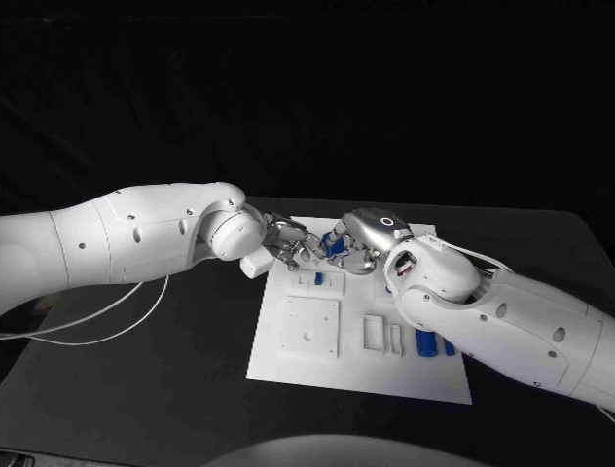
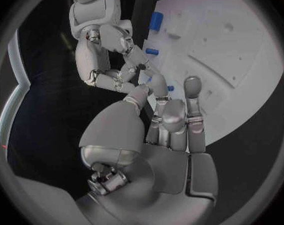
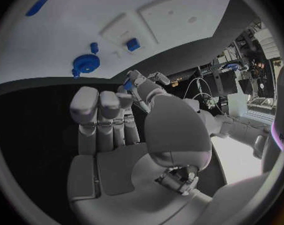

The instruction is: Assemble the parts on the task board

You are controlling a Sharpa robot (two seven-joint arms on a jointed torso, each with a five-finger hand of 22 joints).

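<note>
While both hands meet fingertip to fingertip above the task board's [image 1: 287,360] far edge, the left hand [image 1: 287,243] appears to pinch a small blue part [image 3: 127,85]; whether the right hand [image 1: 364,243] holds anything I cannot tell. More blue parts [image 1: 425,342] lie along the board's right edge, nearer the right arm.
</note>
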